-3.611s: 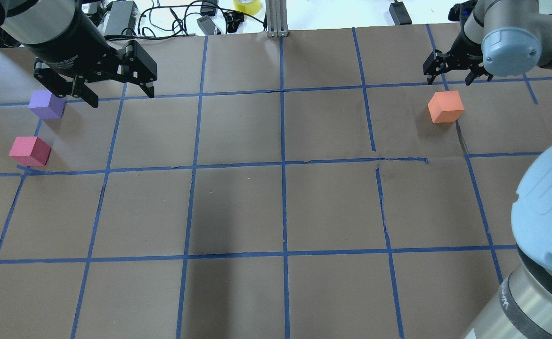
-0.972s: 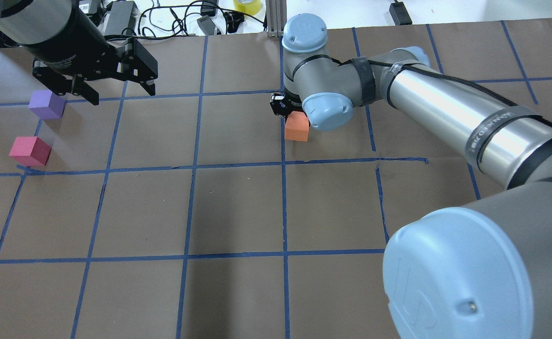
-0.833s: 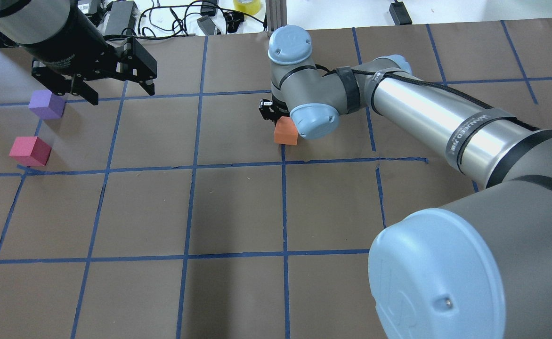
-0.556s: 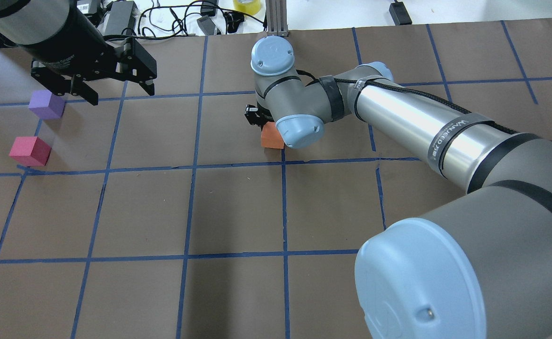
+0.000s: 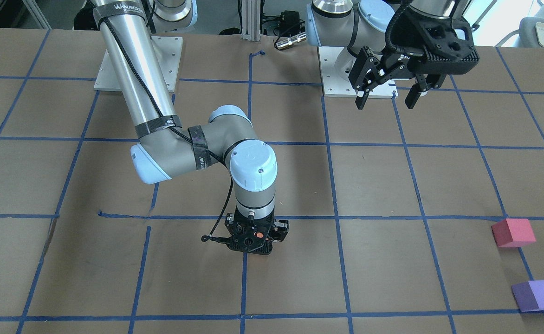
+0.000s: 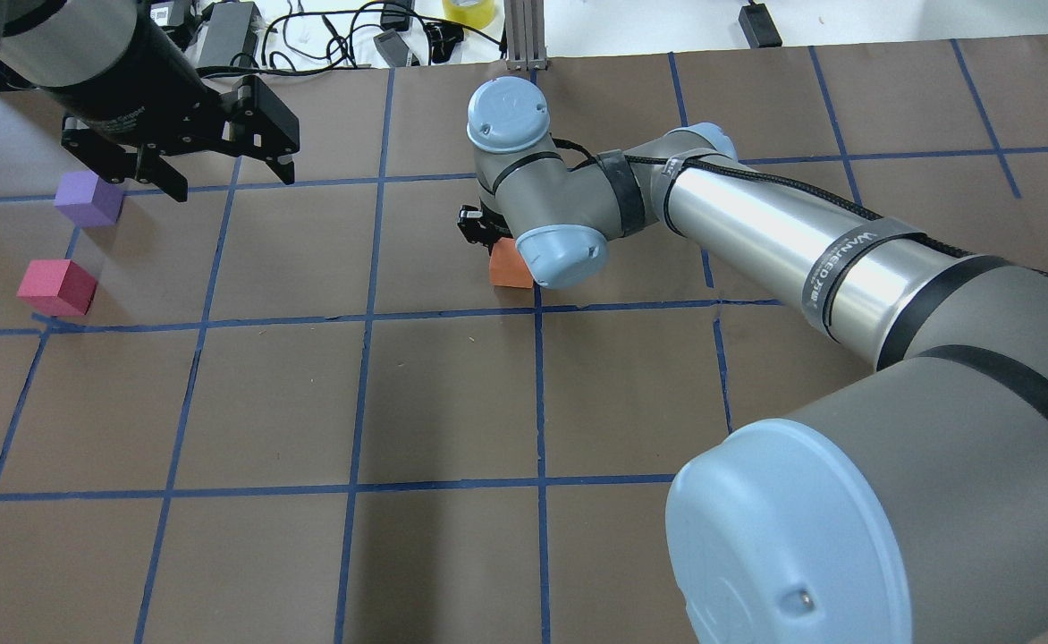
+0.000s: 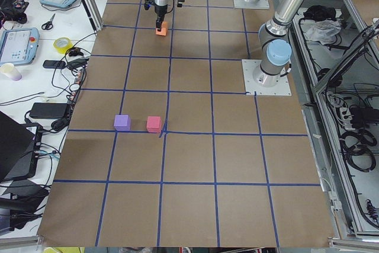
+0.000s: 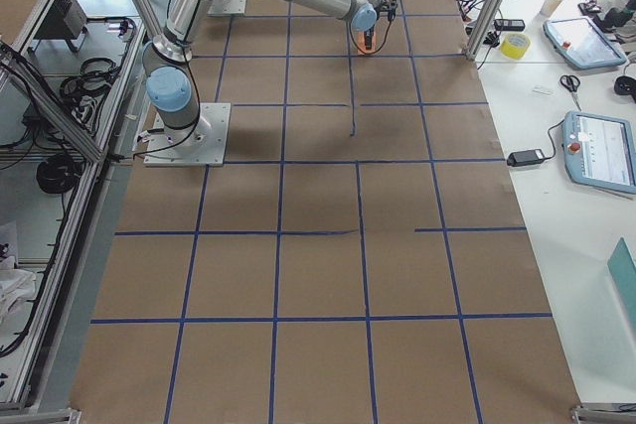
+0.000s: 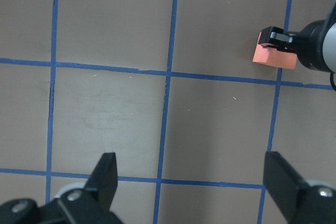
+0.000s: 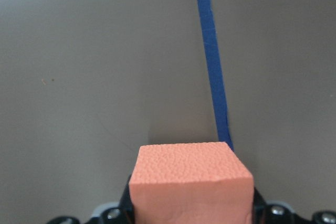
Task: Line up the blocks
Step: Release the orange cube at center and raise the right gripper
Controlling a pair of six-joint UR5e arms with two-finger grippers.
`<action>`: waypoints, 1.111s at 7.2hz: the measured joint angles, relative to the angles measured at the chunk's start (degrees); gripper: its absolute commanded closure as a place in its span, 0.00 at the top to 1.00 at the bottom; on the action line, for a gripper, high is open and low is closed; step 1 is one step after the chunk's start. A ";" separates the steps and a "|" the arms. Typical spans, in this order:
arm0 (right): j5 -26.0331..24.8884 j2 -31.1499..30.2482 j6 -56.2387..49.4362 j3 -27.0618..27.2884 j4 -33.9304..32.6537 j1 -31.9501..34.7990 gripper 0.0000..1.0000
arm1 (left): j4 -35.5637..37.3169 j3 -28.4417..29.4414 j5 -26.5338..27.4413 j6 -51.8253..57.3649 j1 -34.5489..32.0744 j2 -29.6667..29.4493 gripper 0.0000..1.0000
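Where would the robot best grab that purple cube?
From straight above, pinching two opposite side faces of the purple cube. It sits flat, its sides upright and parallel, and it is apart from the pinkish-red cube, so nothing blocks them.

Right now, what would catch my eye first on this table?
The long silver right arm stretches to the middle of the table, its jaws opening around an orange block. Toward the robot's left sit a purple block and a pink-red block, the left arm's open jaws hanging nearby.
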 measured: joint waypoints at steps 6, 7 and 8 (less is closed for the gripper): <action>1.31 -13.59 -17.60 -2.39 18.98 -11.29 1.00 | 4.32 0.12 0.22 0.26 0.32 -3.55 1.00; 3.22 -17.54 -20.95 -2.41 24.29 -15.87 1.00 | 8.85 0.13 -0.03 -0.23 -0.61 -6.55 1.00; 4.26 -21.35 -25.45 -2.39 29.04 -20.29 1.00 | 13.53 0.32 -0.16 -1.28 -2.80 -10.62 1.00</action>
